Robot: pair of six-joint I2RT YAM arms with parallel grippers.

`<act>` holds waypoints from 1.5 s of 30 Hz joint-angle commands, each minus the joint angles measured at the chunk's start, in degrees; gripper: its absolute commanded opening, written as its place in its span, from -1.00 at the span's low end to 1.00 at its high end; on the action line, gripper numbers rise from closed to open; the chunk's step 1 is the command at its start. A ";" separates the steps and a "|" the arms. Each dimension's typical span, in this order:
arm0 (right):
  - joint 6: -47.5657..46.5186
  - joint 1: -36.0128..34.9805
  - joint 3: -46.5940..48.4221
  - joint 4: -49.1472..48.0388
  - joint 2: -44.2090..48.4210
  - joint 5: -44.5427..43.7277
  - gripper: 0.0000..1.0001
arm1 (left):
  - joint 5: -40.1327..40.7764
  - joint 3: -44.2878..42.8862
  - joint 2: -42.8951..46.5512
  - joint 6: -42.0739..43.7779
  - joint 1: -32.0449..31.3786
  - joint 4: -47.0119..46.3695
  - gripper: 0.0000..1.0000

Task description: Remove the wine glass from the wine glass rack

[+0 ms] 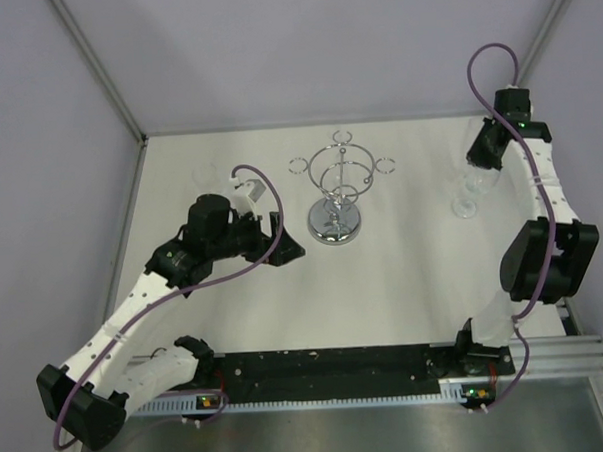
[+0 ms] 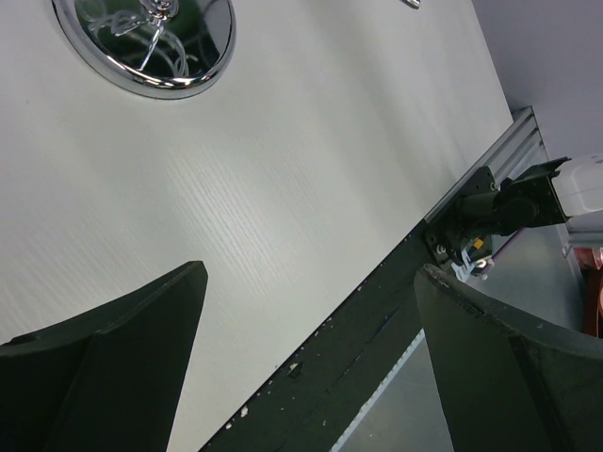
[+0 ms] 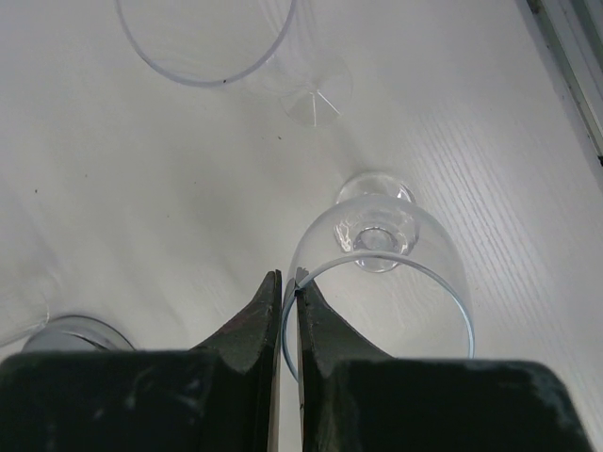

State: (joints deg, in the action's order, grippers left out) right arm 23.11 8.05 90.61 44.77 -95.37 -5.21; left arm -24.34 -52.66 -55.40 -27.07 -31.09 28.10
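Note:
The chrome wine glass rack (image 1: 335, 184) stands mid-table on its round mirrored base (image 2: 146, 42); I see no glass on its ringed arms. At the right, a clear wine glass (image 1: 466, 195) stands upright with its foot down by the tabletop. My right gripper (image 1: 478, 166) is shut on its rim; in the right wrist view the jaws (image 3: 289, 279) pinch the thin rim of the wine glass (image 3: 377, 247) from above. My left gripper (image 1: 286, 239) hovers high just left of the rack's base, open, with only table between its fingers (image 2: 151, 339).
A second clear glass (image 3: 212, 42) lies just beyond the held one, and part of another (image 3: 66, 331) shows at the lower left of the right wrist view. Faint clear glassware (image 1: 242, 194) sits behind the left arm. The black rail (image 1: 338, 370) runs along the near edge.

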 commanded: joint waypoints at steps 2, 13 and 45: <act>-0.09 0.73 3.96 -2.06 -0.60 1.78 -1.00 | -0.18 0.72 -0.33 0.09 0.24 -1.82 0.96; -0.09 0.73 3.96 -1.71 -1.22 1.88 -0.38 | -0.45 0.90 -0.41 0.18 0.24 -1.91 0.95; 6.15 -6.73 17.85 -5.30 3.01 29.81 0.07 | 1.40 0.90 -2.79 0.09 0.24 -2.35 0.91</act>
State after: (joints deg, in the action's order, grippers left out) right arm 25.54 3.46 106.61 44.53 -87.53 14.06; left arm -23.53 -51.92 -58.43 -27.07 -31.09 28.10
